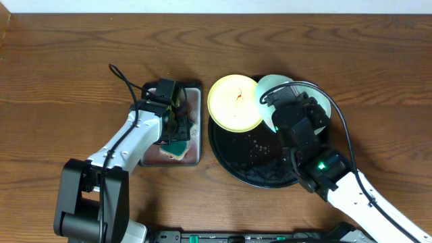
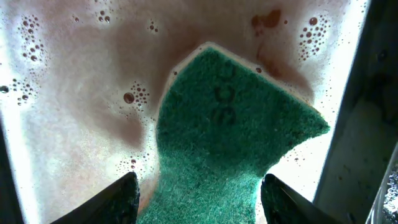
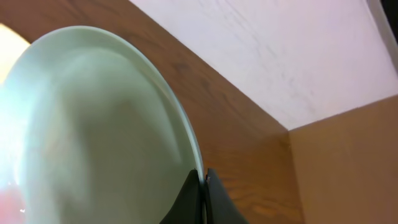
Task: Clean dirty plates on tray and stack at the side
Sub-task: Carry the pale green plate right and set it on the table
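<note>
The round black tray (image 1: 237, 162) sits at centre right. A pale yellow plate (image 1: 235, 102) with a small red smear lies on its far left rim. My right gripper (image 3: 203, 180) is shut on the rim of a pale mint plate (image 3: 93, 137) and holds it tilted over the tray's far side (image 1: 271, 86). A third plate, also pale mint, is under my right gripper. My left gripper (image 2: 198, 196) is open, its fingers on either side of the teal sponge (image 2: 230, 143), over the grey metal tray (image 1: 194, 125).
The grey metal tray (image 2: 74, 93) holds reddish soapy water with bubbles. It stands left of the black tray on the brown wooden table (image 1: 67, 61). A white wall shows behind the table in the right wrist view.
</note>
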Motion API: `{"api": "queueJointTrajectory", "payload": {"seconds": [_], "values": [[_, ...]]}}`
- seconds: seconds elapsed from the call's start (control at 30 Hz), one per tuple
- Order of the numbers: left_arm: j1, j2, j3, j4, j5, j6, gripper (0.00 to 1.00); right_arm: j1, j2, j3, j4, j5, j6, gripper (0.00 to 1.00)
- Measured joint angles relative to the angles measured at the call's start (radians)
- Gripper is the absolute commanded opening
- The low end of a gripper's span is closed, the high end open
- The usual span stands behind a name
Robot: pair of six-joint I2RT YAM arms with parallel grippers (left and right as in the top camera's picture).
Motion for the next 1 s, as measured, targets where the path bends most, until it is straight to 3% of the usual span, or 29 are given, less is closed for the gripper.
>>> {"api": "queueJointTrajectory", "payload": {"seconds": [0.3, 0.4, 0.43, 0.47, 0.8, 0.83, 0.87, 0.9, 1.0], "values": [[0.000, 0.000, -0.040, -0.019, 0.000, 0.000, 0.63, 0.020, 0.000, 0.000, 0.031, 0.020, -0.023, 0.01], [0.000, -0.001, -0.065, -0.014, 0.002, 0.003, 0.31, 0.020, 0.000, 0.000, 0.035, 0.023, -0.008, 0.01], [0.000, -0.003, -0.067, -0.014, 0.006, 0.005, 0.13, 0.020, 0.000, 0.000, 0.036, 0.025, -0.006, 0.01], [-0.001, -0.004, -0.069, -0.016, 0.009, 0.001, 0.08, 0.020, 0.000, 0.000, 0.036, 0.026, -0.002, 0.01], [0.000, -0.005, -0.072, -0.014, 0.045, 0.000, 0.08, 0.020, 0.000, 0.000, 0.037, 0.029, 0.001, 0.01], [0.000, -0.005, -0.070, -0.013, 0.046, 0.000, 0.11, 0.020, 0.000, 0.000, 0.037, 0.029, 0.001, 0.01], [0.000, -0.005, -0.067, -0.006, 0.049, -0.002, 0.25, 0.020, 0.000, 0.000, 0.038, 0.029, 0.001, 0.01], [0.000, -0.005, -0.064, 0.007, 0.052, -0.010, 0.44, 0.020, 0.000, 0.000, 0.040, 0.029, 0.001, 0.01], [0.000, -0.005, -0.058, 0.045, 0.055, -0.079, 0.54, 0.020, 0.000, 0.000, 0.041, 0.029, 0.001, 0.01]]}}
